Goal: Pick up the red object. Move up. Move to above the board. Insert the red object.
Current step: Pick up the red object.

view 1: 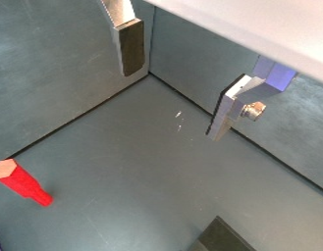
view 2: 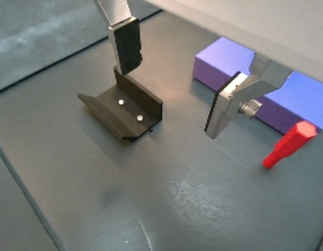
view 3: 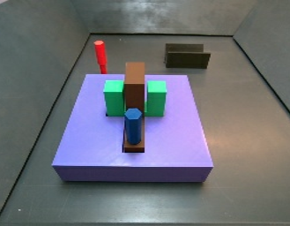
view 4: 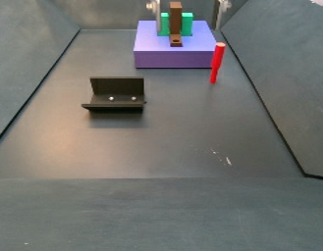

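The red object (view 3: 100, 56) is a slender red peg standing upright on the floor beside the board's far left corner. It also shows in a side view (view 4: 216, 62) and in both wrist views (view 1: 23, 183) (view 2: 289, 144). The board (view 3: 88, 132) is a lavender slab carrying a brown bar (view 3: 135, 93), green blocks (view 3: 113, 97) and a blue peg (view 3: 133, 126). My gripper (view 2: 177, 74) is open and empty, raised above the floor between the fixture and the board, apart from the red peg. It also shows in a wrist view (view 1: 177, 74).
The dark fixture (view 4: 115, 94) stands on the floor in front of the board, close under one finger (view 2: 125, 44); it also shows in a side view (view 3: 187, 56). Grey walls enclose the floor on all sides.
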You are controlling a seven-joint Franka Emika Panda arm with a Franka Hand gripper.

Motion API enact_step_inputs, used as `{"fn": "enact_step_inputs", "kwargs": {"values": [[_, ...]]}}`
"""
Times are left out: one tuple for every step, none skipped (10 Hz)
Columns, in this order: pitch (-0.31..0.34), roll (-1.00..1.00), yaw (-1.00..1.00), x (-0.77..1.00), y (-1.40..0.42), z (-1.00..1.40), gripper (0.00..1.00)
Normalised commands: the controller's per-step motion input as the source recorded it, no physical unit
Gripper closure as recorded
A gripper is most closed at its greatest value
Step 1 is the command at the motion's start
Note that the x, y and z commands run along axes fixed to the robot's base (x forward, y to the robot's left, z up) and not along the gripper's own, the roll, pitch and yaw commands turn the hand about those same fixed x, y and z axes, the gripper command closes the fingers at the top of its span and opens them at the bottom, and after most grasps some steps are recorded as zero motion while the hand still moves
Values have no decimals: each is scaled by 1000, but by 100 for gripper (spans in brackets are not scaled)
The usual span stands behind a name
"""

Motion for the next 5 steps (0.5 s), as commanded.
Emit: {"fn": "enact_step_inputs", "kwargs": {"values": [[0,0,-26,0,0,0,0],[-103,0,-117,-383,-180,-274,0],[-104,77,-66,-449,-523,-503,0],[-84,44,-163,-657,-371,-423,0],[-89,0,-137,-574,-237,-306,0]]}}
